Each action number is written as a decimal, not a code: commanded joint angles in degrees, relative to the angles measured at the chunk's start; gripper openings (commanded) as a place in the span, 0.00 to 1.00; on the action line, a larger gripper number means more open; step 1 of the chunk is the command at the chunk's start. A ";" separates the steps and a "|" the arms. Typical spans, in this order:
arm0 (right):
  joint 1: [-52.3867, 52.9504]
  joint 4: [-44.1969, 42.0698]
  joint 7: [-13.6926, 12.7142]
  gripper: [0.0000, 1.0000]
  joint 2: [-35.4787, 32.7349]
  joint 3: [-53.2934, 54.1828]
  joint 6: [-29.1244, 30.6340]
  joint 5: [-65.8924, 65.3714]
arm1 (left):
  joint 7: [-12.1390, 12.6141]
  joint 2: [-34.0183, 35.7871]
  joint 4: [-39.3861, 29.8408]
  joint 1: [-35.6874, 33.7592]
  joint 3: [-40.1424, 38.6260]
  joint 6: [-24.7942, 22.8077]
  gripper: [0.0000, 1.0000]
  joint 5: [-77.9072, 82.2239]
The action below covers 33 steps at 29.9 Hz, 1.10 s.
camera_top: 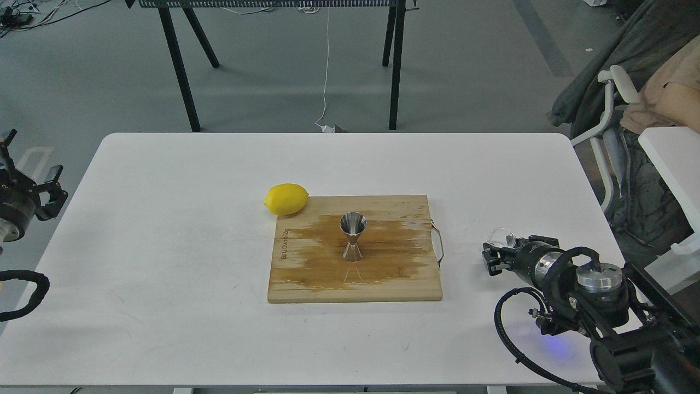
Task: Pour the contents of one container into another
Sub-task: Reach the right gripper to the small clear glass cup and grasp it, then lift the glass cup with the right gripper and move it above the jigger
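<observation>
1. Your right gripper (pixel 495 253) holds the glass cup (pixel 502 237) over the table's (pixel 164 246) right side, well apart from the jigger (pixel 353 235).
2. The jigger stands upright mid-cutting board (pixel 394 273), on a wet patch; the lemon (pixel 286 198) touches the board's far-left corner.
3. Your left gripper (pixel 27 186) hovers off the left edge, fingers apart.
4. Writing on the board's edge is unreadable.

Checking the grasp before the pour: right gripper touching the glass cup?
Touching. Head view shows the glass cup held at the tip of the right gripper, fingers closed around it, no gap visible.
</observation>
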 commanded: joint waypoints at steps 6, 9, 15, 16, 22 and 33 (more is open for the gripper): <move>0.42 5.16 0.49 0.45 -0.61 0.26 0.90 -1.41 | -0.01 -0.01 0.00 0.08 0.00 0.00 0.95 0.00; 0.68 9.28 0.66 0.44 -1.66 0.79 0.99 -2.46 | -0.01 -0.10 0.00 0.43 0.00 0.00 0.95 0.00; 3.13 19.57 0.93 0.44 -2.11 1.14 1.08 -8.78 | -0.01 -0.37 0.00 0.52 0.00 0.00 0.95 0.00; 3.84 20.71 0.93 0.44 -1.93 1.14 1.16 -9.93 | -0.01 -0.37 0.00 0.52 0.00 0.00 0.95 0.00; 10.86 24.06 1.10 0.44 -1.84 -4.03 2.39 -16.09 | -0.01 -0.37 0.00 0.52 0.00 0.00 0.95 0.00; 18.78 23.63 2.07 0.44 -1.67 -21.17 2.92 -29.79 | -0.01 -0.37 0.00 0.87 0.00 0.00 0.95 0.00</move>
